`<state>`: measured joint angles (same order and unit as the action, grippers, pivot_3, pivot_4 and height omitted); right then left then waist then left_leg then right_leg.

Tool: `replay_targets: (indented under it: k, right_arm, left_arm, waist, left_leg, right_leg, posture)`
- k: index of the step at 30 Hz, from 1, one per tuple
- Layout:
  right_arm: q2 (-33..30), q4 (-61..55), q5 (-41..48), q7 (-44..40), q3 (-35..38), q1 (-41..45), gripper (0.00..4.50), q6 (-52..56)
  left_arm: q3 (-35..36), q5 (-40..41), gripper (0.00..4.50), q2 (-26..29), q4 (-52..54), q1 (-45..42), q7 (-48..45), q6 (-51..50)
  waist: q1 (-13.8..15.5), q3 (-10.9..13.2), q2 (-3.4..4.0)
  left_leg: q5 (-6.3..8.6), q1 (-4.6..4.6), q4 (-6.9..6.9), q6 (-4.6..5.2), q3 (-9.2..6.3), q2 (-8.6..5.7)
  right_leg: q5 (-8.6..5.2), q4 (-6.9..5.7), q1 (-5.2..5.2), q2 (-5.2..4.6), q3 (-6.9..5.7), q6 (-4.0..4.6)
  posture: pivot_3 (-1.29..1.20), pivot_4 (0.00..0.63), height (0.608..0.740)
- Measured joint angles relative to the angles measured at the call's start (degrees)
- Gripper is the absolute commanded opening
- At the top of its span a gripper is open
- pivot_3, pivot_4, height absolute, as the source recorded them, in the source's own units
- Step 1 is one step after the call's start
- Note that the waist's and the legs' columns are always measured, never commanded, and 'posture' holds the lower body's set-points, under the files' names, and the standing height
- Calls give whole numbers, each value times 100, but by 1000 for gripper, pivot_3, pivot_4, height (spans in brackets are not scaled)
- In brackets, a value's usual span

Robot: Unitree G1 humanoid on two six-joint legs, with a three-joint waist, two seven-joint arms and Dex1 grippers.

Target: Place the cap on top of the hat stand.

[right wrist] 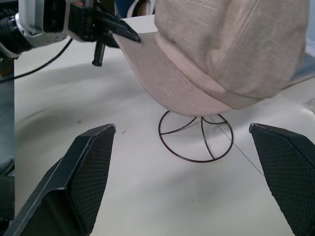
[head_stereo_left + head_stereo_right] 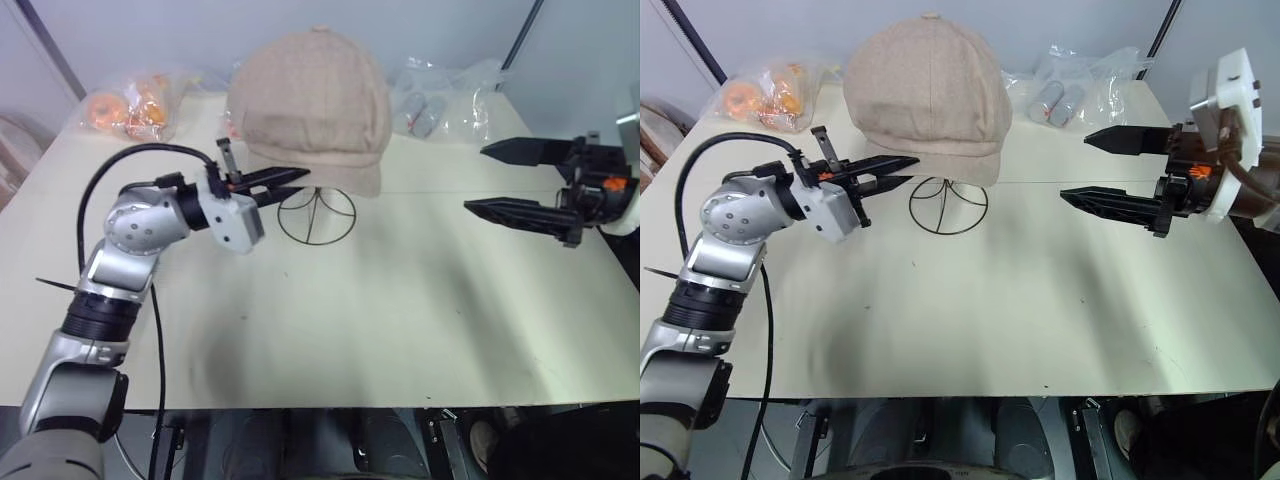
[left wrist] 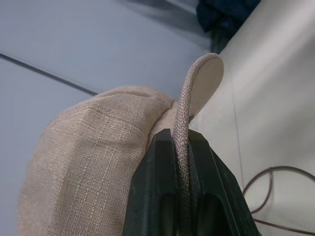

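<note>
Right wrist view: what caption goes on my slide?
Left claw pinches the cap brim over the stand.

no readable text, labels or brands, bags perhaps too blurred

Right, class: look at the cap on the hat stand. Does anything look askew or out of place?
Yes. The cap covers the hat stand, but the left gripper is shut on its brim edge, so the cap isn't resting freely. The right gripper is open, apart from it.
</note>
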<state>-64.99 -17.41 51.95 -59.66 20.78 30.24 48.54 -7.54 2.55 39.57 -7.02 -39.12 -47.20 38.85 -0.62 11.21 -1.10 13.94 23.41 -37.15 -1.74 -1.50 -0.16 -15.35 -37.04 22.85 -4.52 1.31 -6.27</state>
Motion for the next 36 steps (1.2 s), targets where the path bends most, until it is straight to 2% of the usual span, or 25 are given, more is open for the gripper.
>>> replay_targets:
  k: [7,11,16,17,20,22,26,28,30,33,36]
  right_arm:
    - [38,195,58,-13,-196,573,4500,2]
    - [114,337,56,29,-358,881,4500,4]
    - [209,524,-69,-43,-579,952,4500,-68]
    - [212,549,-133,-79,-643,951,4500,-113]
    - [226,663,-250,-186,-723,953,4500,-193]
    - [264,768,-383,-257,-790,972,4500,-299]
    - [296,1106,-723,-446,-944,890,4500,-512]
    - [307,1234,-859,-576,-1034,852,4500,-584]
    - [314,1365,-962,-690,-1110,844,4500,-656]
    - [327,1555,-1088,-852,-1172,870,4500,-731]
    - [357,1798,-1163,-1051,-1305,1042,4500,-769]
  left_arm:
    - [42,247,106,69,-403,-10,-237,394]
    - [27,268,1546,49,-482,-2,-296,422]
    - [70,273,4260,97,-345,215,-303,184]
    - [125,273,4485,109,-218,337,-266,71]
    - [296,273,4485,273,213,665,-171,-335]
    - [540,405,4485,485,699,1074,-105,-956]
    - [1252,1416,4485,1103,1965,2255,-46,-3280]
    - [1844,2366,4485,1504,2470,2814,-129,-4641]
    - [2457,3117,4485,1852,2619,3182,-311,-5601]
    - [3350,4073,4485,2119,2470,3267,-491,-6816]
    - [4051,4793,4485,2538,1786,3130,-989,-7738]
  waist:
    - [-14,0,0]
    - [-9,0,1]
    - [-9,1,1]
    - [-13,1,1]
    - [-18,1,1]
    - [-41,1,1]
    - [-50,5,6]
    - [-50,7,4]
    - [-43,10,9]
    - [-17,11,9]
    - [-47,11,9]
  left_leg:
    - [0,0,2,0,0,2]
    - [0,1,2,0,0,2]
    - [0,5,2,0,0,2]
    - [0,6,3,1,1,2]
    - [0,9,5,1,1,4]
    - [1,9,7,1,1,9]
    - [1,9,14,1,-4,22]
    - [1,10,14,1,-4,24]
    - [1,9,14,1,-3,23]
    - [1,10,12,1,3,20]
    - [1,10,14,1,13,13]
  right_leg:
    - [0,-1,2,1,-1,0]
    - [0,-1,4,1,-1,0]
    - [0,-1,8,-1,-1,0]
    - [0,-2,11,-1,0,0]
    - [0,-3,16,-1,0,-1]
    - [0,-4,19,1,2,-1]
    - [0,-6,26,0,7,0]
    - [-1,-6,29,2,6,2]
    - [-5,-5,30,1,6,8]
    - [-13,-3,28,1,2,21]
    - [-13,-4,32,3,3,21]
  posture:
    - [0,150,740]
    - [0,150,740]
    - [0,150,740]
    - [0,150,740]
    - [0,150,740]
    - [0,150,740]
    - [0,150,740]
    - [0,150,740]
    - [0,150,740]
    - [0,150,740]
    - [0,150,740]
